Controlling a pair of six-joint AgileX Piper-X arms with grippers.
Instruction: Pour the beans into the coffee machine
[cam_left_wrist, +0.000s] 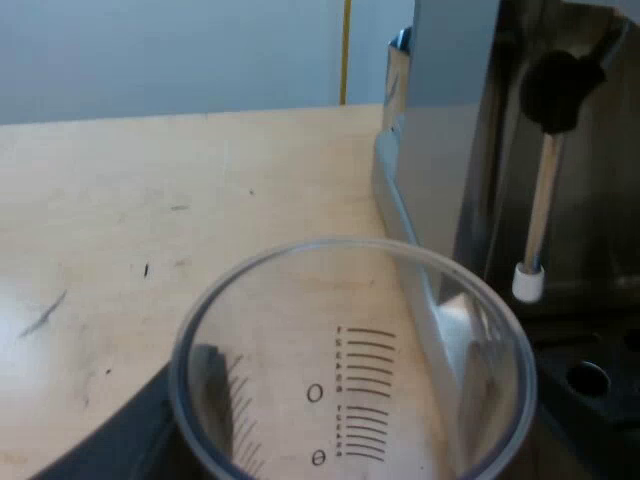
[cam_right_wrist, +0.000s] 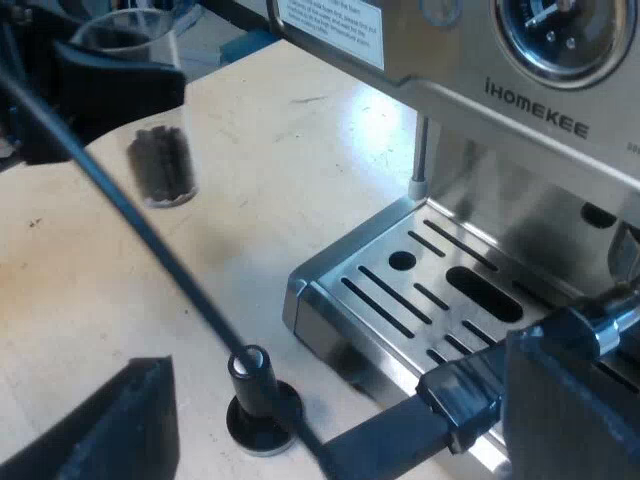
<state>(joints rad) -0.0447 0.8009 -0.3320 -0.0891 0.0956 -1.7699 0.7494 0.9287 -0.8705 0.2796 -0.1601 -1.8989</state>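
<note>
Left wrist view: measuring glass (cam_left_wrist: 350, 380), clear, thin-walled, printed graduations, beside the espresso machine (cam_left_wrist: 440, 120); left fingers (cam_left_wrist: 105, 445) apparently clamped on its wall; light, slippery, probably fragile, so grip mid-wall. Right wrist view: dark beans (cam_right_wrist: 160, 165) in the glass's base; right fingers (cam_right_wrist: 100, 425) apart over the tamper (cam_right_wrist: 255, 385) on the tabletop (cam_right_wrist: 250, 200).

We see a clear measuring glass (cam_left_wrist: 350, 380) marked in black. The desk (cam_left_wrist: 150, 200) is pale wood, the espresso machine (cam_right_wrist: 480, 100) silver.

One measuring glass (cam_left_wrist: 352, 362), one espresso machine (cam_right_wrist: 540, 100), one tamper (cam_right_wrist: 258, 395), one steam wand (cam_left_wrist: 540, 205), one drip tray (cam_right_wrist: 400, 292)
</note>
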